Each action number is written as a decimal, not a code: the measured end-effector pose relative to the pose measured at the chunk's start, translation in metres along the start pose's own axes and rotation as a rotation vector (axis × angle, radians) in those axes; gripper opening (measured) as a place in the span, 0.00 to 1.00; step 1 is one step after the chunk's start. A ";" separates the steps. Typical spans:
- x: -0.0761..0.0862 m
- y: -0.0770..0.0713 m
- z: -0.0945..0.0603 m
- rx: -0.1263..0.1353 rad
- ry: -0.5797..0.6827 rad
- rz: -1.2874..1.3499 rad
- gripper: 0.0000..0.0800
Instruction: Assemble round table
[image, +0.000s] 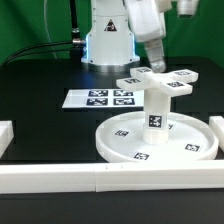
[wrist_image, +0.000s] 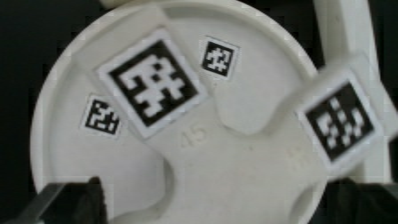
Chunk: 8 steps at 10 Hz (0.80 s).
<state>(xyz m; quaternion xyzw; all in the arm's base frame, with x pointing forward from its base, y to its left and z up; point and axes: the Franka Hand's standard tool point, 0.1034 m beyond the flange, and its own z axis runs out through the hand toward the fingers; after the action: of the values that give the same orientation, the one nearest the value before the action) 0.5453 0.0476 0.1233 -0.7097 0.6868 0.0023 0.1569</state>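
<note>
The large round rimmed disc (image: 130, 143) lies at the front on the exterior view's right. The short thick cylinder leg (image: 156, 110) stands upright on its middle. The cross-shaped foot piece (image: 157, 82) sits flat on top of the leg. My gripper (image: 152, 66) hangs over the far arm of the foot. In the wrist view the foot (wrist_image: 214, 130) fills the picture with its tags. My dark fingertips (wrist_image: 75, 203) stand above the foot, with a wide gap between them. The jaws look open.
The marker board (image: 102, 98) lies flat behind the disc. Long white border rails (image: 100, 180) run along the front and the left (image: 5, 135). The robot base (image: 108, 40) stands at the back.
</note>
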 end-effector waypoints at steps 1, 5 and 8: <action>-0.001 -0.005 0.000 -0.001 -0.001 -0.126 0.81; -0.003 -0.008 0.003 -0.013 -0.019 -0.476 0.81; -0.003 -0.009 0.002 -0.010 -0.020 -0.666 0.81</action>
<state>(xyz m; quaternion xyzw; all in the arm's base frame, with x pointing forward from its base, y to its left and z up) 0.5541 0.0514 0.1237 -0.8959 0.4155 -0.0388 0.1524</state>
